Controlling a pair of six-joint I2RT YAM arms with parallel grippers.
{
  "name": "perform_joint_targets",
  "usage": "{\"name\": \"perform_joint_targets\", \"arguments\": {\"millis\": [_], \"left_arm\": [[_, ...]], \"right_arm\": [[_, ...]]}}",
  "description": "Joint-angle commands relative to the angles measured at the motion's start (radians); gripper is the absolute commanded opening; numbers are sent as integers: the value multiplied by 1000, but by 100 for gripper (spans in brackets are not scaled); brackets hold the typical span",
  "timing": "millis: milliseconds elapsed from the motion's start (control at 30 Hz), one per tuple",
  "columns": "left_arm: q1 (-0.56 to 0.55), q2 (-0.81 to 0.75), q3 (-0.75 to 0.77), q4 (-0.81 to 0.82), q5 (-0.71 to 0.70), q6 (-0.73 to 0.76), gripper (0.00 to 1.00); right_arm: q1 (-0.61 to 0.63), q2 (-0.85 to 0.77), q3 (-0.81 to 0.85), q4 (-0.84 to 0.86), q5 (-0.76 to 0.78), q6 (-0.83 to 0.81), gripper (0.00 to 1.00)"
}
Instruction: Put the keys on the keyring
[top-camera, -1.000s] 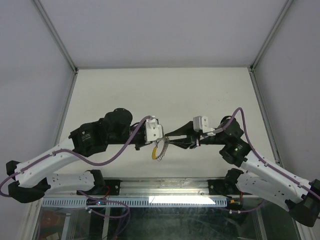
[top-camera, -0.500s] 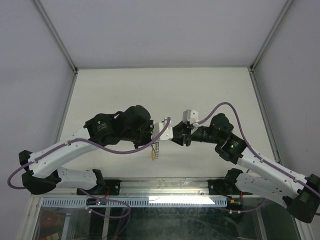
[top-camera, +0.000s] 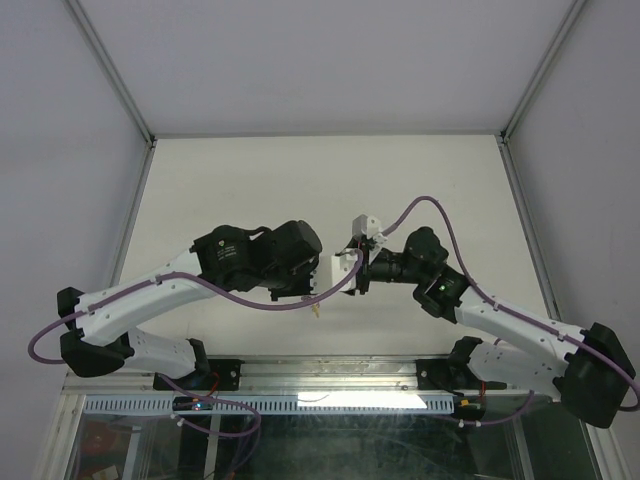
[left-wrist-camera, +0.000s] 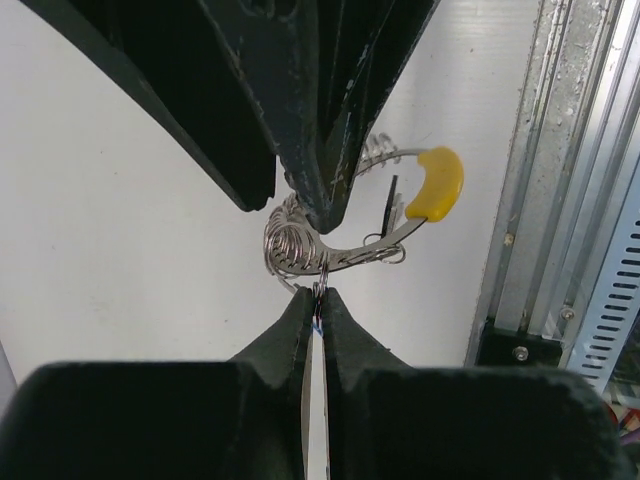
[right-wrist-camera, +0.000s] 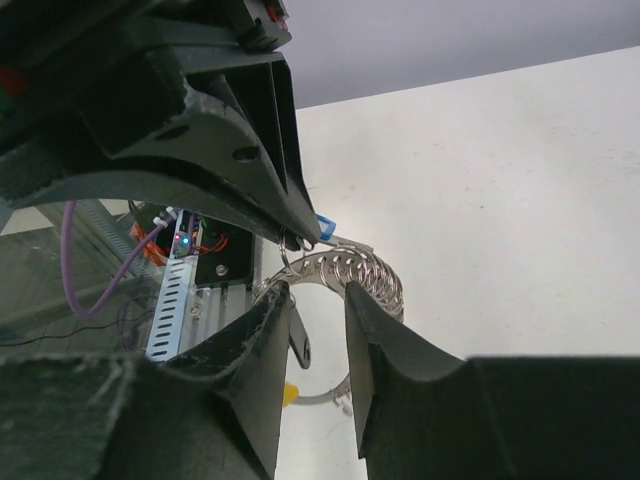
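On the keyring (left-wrist-camera: 290, 245), at its springy wire coil, you are pinching a thin wire loop in the closed left gripper (left-wrist-camera: 316, 297). The small blue-headed key is behind the left fingertips, its blade running off to the side. Your right gripper (right-wrist-camera: 316, 292) is part open near that coil, while the left one holds the ring in the air, with the smooth yellow segment (left-wrist-camera: 438, 184) hanging on the ring's far side.
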Motion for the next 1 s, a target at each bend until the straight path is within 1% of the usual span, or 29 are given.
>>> {"name": "perform_joint_targets", "arguments": {"millis": [0,233,367,967], "left_arm": [[-16,-1,51,-12,-49,-22,0],[-20,-4,48,-7,-31,-22,0],[-20,-1,53,-3,-19,-20,0],[-24,1,59,10,10,-14,0]], "right_arm": [[-1,25,-14,186,-53,74,31],[0,63,-28,289,-121,112,33],[1,91,-27,335,-130,135,33],[2,162,-10,376,-139,142,33]]}}
